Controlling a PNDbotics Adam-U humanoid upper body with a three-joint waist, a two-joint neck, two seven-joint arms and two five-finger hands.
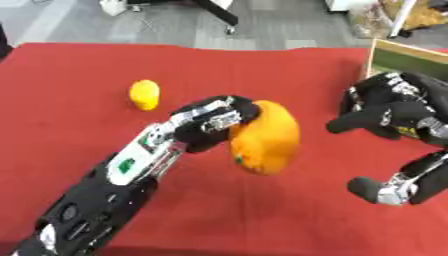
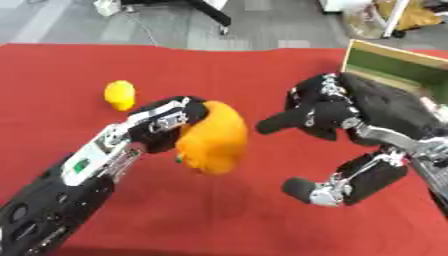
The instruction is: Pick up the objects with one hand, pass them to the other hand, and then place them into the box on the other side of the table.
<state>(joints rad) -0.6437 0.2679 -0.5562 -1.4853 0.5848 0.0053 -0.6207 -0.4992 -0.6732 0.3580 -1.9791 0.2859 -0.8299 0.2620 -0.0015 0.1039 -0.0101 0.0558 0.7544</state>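
Orange fruit (image 1: 267, 137) clasped in left hand (image 1: 206, 125), lifted; right hand (image 2: 350, 145) spread, empty, just beside.

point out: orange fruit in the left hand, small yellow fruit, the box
orange fruit (image 1: 267, 140): left eye view, middle of its rounded side.
yellow fruit (image 1: 144, 94): left eye view, centre of its body.
box (image 2: 385, 67): right eye view, green inner wall.
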